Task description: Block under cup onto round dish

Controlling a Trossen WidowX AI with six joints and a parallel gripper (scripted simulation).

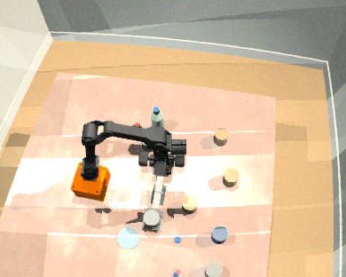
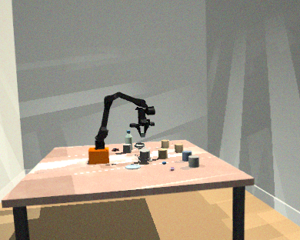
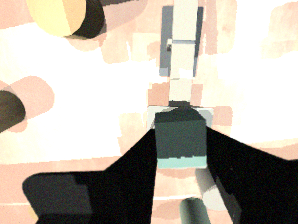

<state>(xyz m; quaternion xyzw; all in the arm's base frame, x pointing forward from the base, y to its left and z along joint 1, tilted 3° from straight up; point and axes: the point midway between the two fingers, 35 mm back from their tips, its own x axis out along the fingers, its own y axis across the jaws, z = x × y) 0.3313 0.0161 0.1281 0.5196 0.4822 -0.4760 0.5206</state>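
Note:
My gripper [image 1: 161, 170] [image 2: 143, 134] [image 3: 177, 132] is shut on a dark teal block [image 3: 181, 137] and holds it high above the table, over the far part of the balance [image 1: 158, 192] [image 3: 184, 27]. One grey cup [image 1: 152, 217] [image 2: 145, 155] stands upright on the balance's near end. The far end shows an empty ring [image 2: 139, 145] and no cup. Another grey cup [image 2: 127, 148] stands on the table near the bottle; the arm hides it in the top view. The round pale blue dish [image 1: 128, 238] [image 2: 132, 167] lies beside the near end, with nothing on it.
A bottle [image 1: 157, 119] [image 2: 128, 141] stands behind the arm. Right of the balance are tan cylinders [image 1: 221, 137] [image 1: 231, 178] [image 1: 189, 204], a blue one [image 1: 219, 233] and a grey one [image 1: 214, 270]. A small blue object [image 1: 177, 240] lies right of the near end.

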